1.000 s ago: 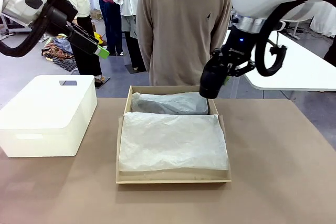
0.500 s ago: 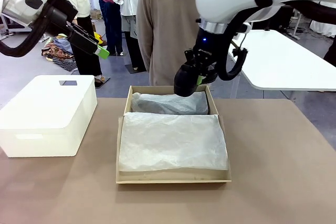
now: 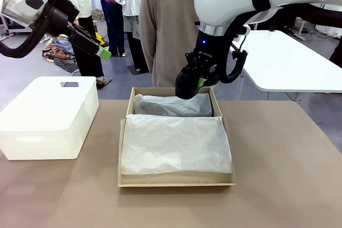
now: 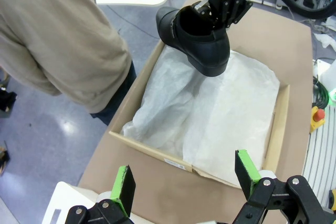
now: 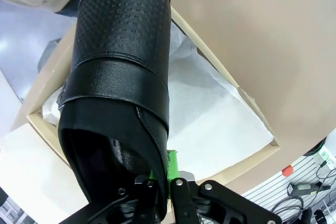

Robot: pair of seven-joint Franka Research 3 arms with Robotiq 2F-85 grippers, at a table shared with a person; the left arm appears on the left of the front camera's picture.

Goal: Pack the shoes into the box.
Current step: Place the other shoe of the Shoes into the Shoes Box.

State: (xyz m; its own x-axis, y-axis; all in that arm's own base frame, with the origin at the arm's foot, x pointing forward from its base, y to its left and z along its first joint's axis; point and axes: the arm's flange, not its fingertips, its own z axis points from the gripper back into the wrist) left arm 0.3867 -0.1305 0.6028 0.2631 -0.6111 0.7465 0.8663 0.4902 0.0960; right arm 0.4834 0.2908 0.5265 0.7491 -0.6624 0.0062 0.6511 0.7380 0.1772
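The right gripper (image 5: 168,182) is clamped on the collar of 1 black shoe (image 4: 202,40), holding it above the far end of the box (image 3: 176,181), seemingly to lower it onto the tissue paper (image 3: 176,142). The wrapped hump there is possibly the other shoe. The left gripper (image 4: 184,177), jaws apart, hangs high at the left, out of the way.

The box (image 3: 176,181) is sitting at the middle of the table (image 3: 278,180), with paper (image 3: 176,145) lying inside it. The bin (image 3: 48,118) is standing to its left, apart from it. A person (image 3: 187,30) is standing behind the box at the far edge. One shoe (image 4: 202,45) is hanging over the box's far end, gripped by the right gripper (image 5: 167,179). The left gripper (image 4: 185,178) is hovering high above the bin.
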